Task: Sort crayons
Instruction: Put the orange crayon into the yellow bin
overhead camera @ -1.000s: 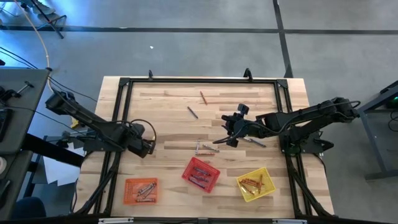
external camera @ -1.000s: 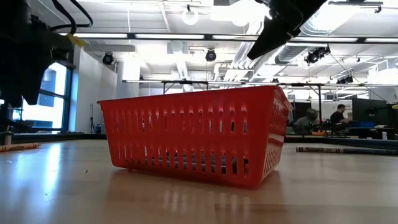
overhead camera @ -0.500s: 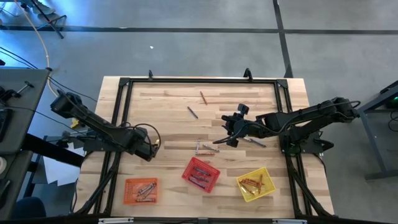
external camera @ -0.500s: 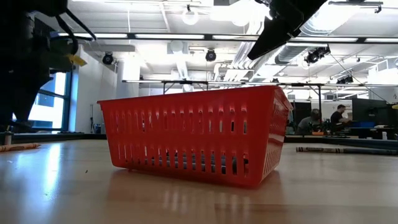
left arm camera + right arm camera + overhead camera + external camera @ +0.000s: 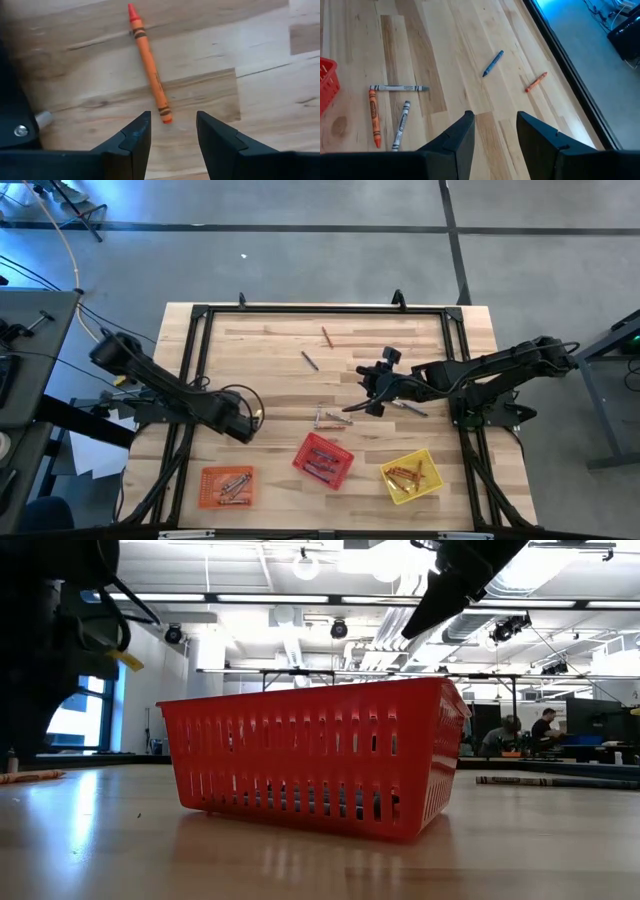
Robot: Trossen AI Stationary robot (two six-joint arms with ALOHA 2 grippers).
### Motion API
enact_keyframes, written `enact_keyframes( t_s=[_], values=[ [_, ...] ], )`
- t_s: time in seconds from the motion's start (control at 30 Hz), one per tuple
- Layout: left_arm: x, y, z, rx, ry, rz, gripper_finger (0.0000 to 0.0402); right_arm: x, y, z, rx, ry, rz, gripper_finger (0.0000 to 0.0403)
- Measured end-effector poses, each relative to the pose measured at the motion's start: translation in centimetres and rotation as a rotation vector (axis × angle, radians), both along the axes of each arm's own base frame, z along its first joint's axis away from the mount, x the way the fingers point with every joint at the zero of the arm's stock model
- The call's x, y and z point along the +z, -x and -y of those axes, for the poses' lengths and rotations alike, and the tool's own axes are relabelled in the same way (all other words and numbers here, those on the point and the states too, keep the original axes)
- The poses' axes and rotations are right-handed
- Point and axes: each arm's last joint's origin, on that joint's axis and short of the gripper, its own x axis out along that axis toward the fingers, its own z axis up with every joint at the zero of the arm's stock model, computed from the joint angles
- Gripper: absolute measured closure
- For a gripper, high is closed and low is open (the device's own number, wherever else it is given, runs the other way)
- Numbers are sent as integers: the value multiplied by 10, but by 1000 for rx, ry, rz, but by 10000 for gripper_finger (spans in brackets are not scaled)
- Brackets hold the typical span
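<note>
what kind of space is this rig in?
Likely a robotics lab or workshop: open ceiling with ducts and strip lights, benches with a person at a screen, grey taped floor around the table.

Orange crayon (image 5: 148, 64) w/ dark bands; red (image 5: 322, 461), yellow (image 5: 409, 476), orange baskets (image 5: 226, 486).

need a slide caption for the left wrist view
Left hand, fingers open, poised just short of an orange crayon lying alone on the wooden table.
</note>
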Motion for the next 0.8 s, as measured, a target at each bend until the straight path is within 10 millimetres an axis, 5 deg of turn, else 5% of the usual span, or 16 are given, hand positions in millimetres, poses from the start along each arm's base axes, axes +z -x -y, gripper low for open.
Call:
enact_keyframes(
  t_s=[0.8],
  values=[
    [-31, -20, -8, -10, -5, -109, 259, -3, 4, 1, 14, 23, -61, 264]
  ],
)
